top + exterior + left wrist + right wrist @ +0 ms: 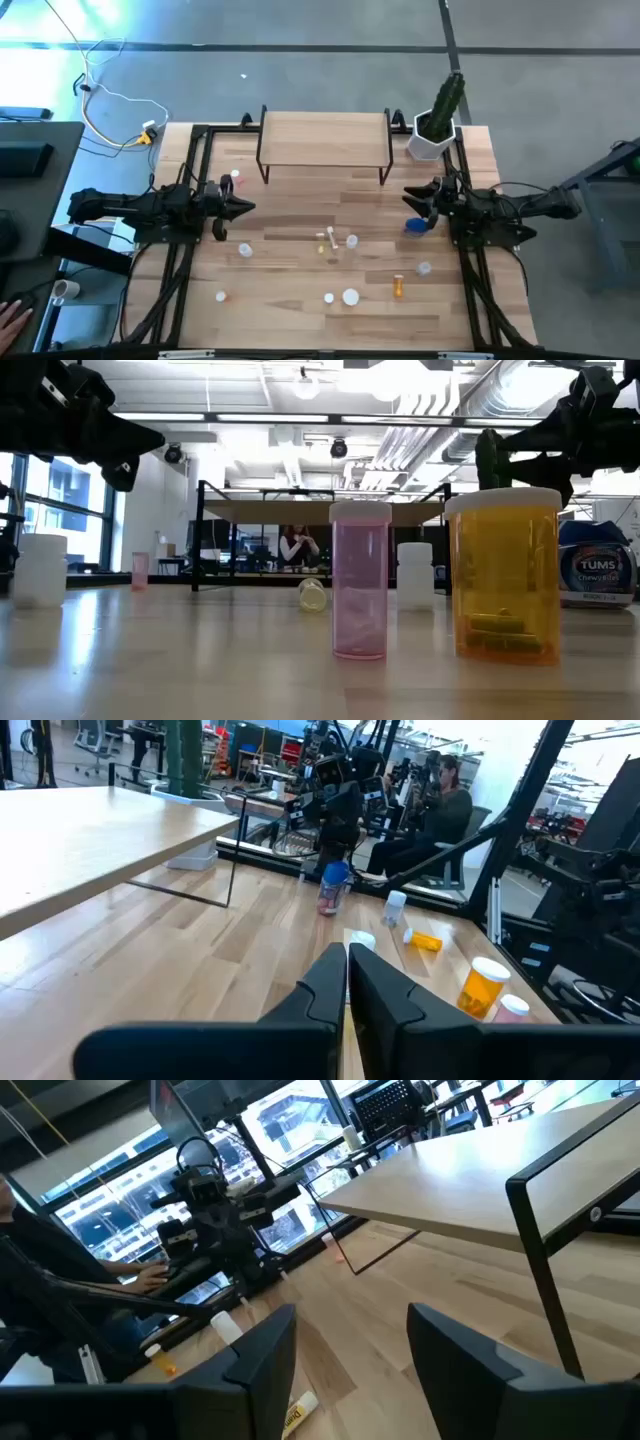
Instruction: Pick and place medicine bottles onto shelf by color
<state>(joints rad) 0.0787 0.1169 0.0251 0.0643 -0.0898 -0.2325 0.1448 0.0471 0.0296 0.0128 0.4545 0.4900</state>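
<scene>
Blue jar (415,226) | just beside right hand (412,197), fingers apart, empty | left hand (246,207) fingers together, empty

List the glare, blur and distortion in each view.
High view: bright glare at the top-left floor; the medicine bottles show tiny and soft. Low view: ceiling lights blown out, and the near pink bottle and orange bottle loom large. Wrist views: own fingers dark; right wrist windows washed out.

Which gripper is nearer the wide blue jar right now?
The right one. The right gripper, open, hangs almost over the wide blue jar, just shelf-side of it. The left gripper, shut, sits far across the table on the jar's other side.
</scene>
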